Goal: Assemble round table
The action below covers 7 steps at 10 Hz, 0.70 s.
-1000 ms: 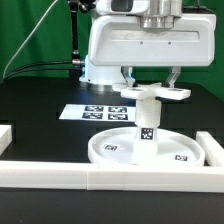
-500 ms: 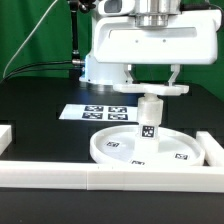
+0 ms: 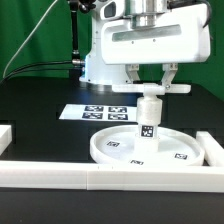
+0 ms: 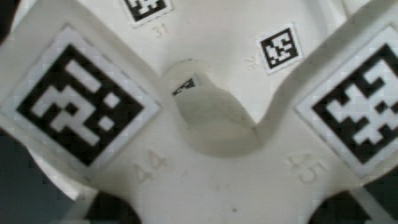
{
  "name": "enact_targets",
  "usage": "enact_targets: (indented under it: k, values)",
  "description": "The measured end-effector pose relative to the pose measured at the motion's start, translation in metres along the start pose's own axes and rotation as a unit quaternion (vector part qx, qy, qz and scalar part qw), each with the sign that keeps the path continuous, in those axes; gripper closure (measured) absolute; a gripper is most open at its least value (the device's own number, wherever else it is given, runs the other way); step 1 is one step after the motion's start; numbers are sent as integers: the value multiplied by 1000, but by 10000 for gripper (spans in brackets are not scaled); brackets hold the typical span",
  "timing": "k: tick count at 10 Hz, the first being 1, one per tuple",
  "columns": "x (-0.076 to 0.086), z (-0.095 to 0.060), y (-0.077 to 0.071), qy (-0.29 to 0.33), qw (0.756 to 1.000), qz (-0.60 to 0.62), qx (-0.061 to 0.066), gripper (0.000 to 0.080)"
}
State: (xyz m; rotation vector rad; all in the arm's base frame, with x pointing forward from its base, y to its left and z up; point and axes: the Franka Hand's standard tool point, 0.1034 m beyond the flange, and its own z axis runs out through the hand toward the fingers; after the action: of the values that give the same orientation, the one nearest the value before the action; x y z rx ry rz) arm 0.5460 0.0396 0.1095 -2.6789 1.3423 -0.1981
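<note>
Hand (image 3: 150, 84) clamped on flat white plastic cross-shaped piece (image 3: 152, 92), centred directly above upright short white cylinder leg (image 3: 148, 115), which stands on white rimmed round disc (image 3: 105, 150).

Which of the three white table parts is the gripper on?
The cross-shaped piece, held by the gripper atop the upright leg. The leg stands in the round disc, which lies flat on the table.

My exterior camera sits low at the table's near edge. It looks level over the border rail (image 3: 110, 178) at six o'clock toward the arm's base (image 3: 100, 66) at twelve, from middling range. My wrist camera looks straight down, very close. Both see the cross-shaped piece (image 3: 150, 91), whose tags (image 4: 71, 95) fill the wrist view.
</note>
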Motion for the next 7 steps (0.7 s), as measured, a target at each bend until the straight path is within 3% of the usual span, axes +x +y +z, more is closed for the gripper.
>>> enact_targets:
  k: [7]
  values:
    - [1,0,1,-15,977,213,13,354]
